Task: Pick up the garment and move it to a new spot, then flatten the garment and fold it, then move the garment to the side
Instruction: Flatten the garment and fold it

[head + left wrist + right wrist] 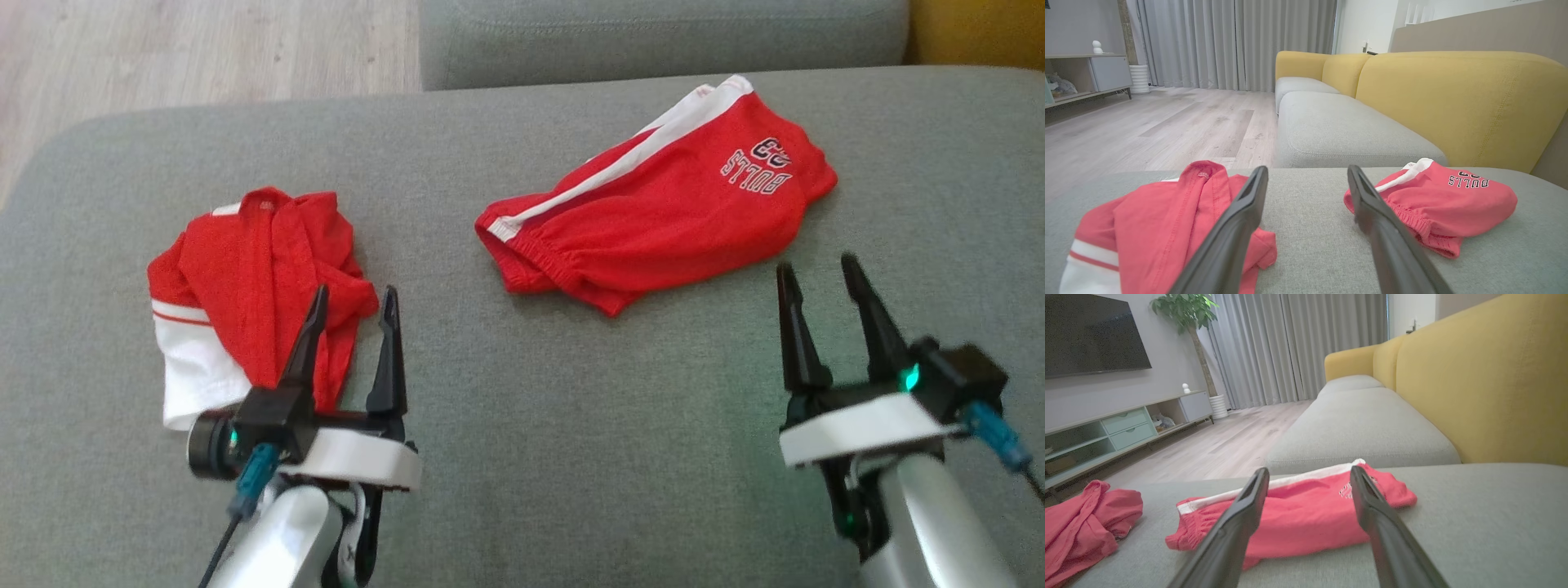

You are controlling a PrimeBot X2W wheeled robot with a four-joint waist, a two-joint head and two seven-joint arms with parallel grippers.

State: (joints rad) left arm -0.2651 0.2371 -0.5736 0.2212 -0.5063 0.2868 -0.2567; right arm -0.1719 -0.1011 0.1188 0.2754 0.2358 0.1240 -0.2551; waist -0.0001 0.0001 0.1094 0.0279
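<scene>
Red-and-white cloth, far left: the crumpled top lies in a heap on the grey sofa seat. Red folds are bunched on top and a white striped panel is spread toward the near edge. The red shorts are the garment waiting to be handled.

- Left pincer: fingers set wide, nothing between them. Its left finger lies over the heap's right part in the head view. Whether it touches the cloth cannot be told.
- Handling of the top, judged: thin knit, light and limp. It will sag and trail when lifted, and a single layer may slide out of a shallow pinch. The raised ridge of folds near the collar gives the most to bite on. Taking it there with one pincer and the white hem with the other should let it hang open for flattening.
- Centre-right: red shorts with a white side stripe and printed lettering lie flat and doubled over, well apart from the top.
- Right pincer: also spread wide and empty, just short of the shorts' near edge, not touching.
- Beyond: a wood floor at upper left and a yellow backrest at upper right.
</scene>
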